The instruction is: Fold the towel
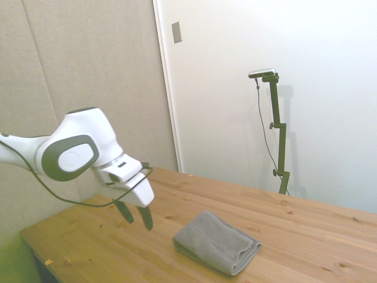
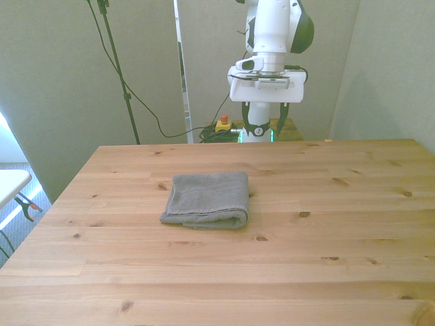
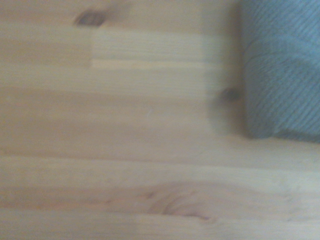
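The grey towel [image 1: 217, 242] lies flat on the wooden table [image 1: 306, 236], layered, with a rounded folded edge on its right side in the front view. There the towel [image 2: 207, 199] sits a little to the front view's left of the table's middle. My gripper [image 1: 136, 221] hangs above the table, apart from the towel, open with nothing between its fingers. In the front view the gripper [image 2: 264, 129] is high over the far edge, beyond the towel and to the front view's right of it. A corner of the towel [image 3: 282, 70] shows in the wrist view.
Bare wood of the table [image 2: 326, 258] surrounds the towel on all sides. A yellow box with a red button [image 2: 222, 124] and cables lie beyond the far edge. A clamp [image 2: 25, 205] sits off the front view's left side.
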`<state>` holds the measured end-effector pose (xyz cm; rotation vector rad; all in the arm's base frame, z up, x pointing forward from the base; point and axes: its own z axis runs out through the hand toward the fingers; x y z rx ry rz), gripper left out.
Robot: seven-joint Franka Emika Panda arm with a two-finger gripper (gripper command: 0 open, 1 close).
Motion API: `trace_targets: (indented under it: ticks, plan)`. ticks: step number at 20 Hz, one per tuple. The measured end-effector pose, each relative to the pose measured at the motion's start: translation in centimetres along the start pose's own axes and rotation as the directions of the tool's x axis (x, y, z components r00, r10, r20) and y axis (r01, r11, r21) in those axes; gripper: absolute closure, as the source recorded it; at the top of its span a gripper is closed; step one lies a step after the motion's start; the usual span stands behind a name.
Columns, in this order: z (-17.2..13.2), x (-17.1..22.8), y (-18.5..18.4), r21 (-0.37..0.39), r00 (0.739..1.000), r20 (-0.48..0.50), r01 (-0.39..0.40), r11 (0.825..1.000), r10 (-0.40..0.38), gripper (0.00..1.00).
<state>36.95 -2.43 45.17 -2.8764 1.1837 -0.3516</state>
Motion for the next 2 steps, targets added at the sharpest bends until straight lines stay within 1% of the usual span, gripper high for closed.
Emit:
trace_targets:
  ticks: [2]
  plan:
    - [-0.13, -2.41, 0.28, -0.001, 1.000, 0.006, -0.008, 1.000, 0.008, 0.00]
